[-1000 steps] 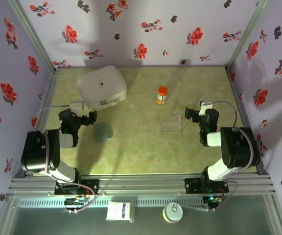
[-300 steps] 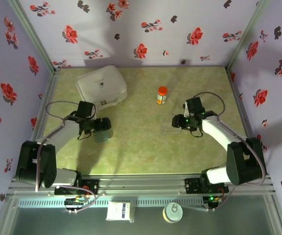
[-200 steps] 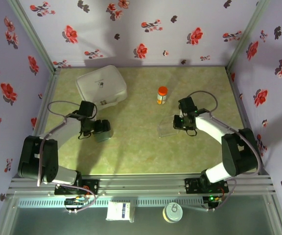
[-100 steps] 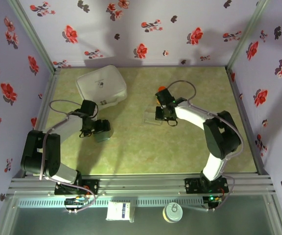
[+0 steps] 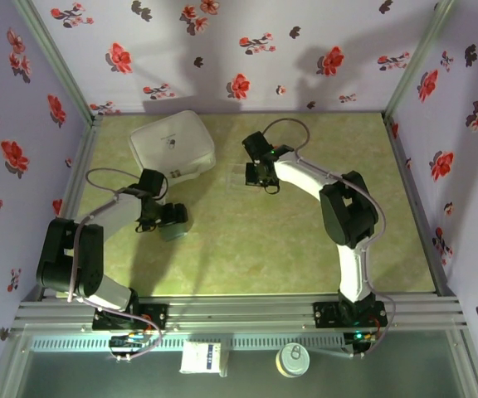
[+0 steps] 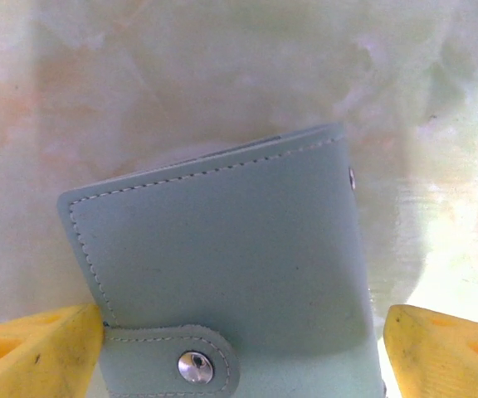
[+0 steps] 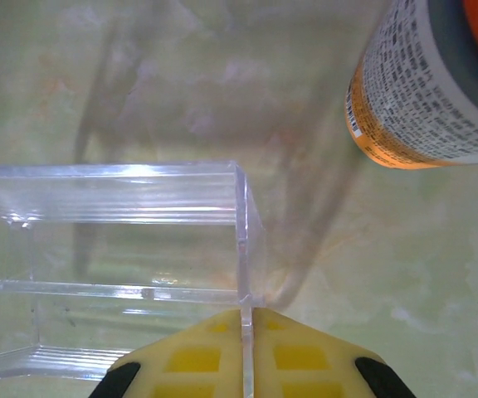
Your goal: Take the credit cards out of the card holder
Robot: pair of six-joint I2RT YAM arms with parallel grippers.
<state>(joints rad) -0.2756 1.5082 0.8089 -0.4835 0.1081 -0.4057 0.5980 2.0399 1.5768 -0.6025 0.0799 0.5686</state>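
Two jaws of my left gripper (image 6: 241,352) wide beside wallet (image 6: 222,240); close squarely, keep snap (image 6: 194,366) free. My right gripper (image 7: 246,355) pinches box (image 7: 123,199) wall.

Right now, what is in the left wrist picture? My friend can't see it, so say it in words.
A closed grey-blue card holder lies on the pale green table, its snap strap fastened. The left gripper is open around its near end, with the yellow fingers one on each side.

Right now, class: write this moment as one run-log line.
Left end effector open astride card holder | right end effector shut on clear box | card holder snapped shut
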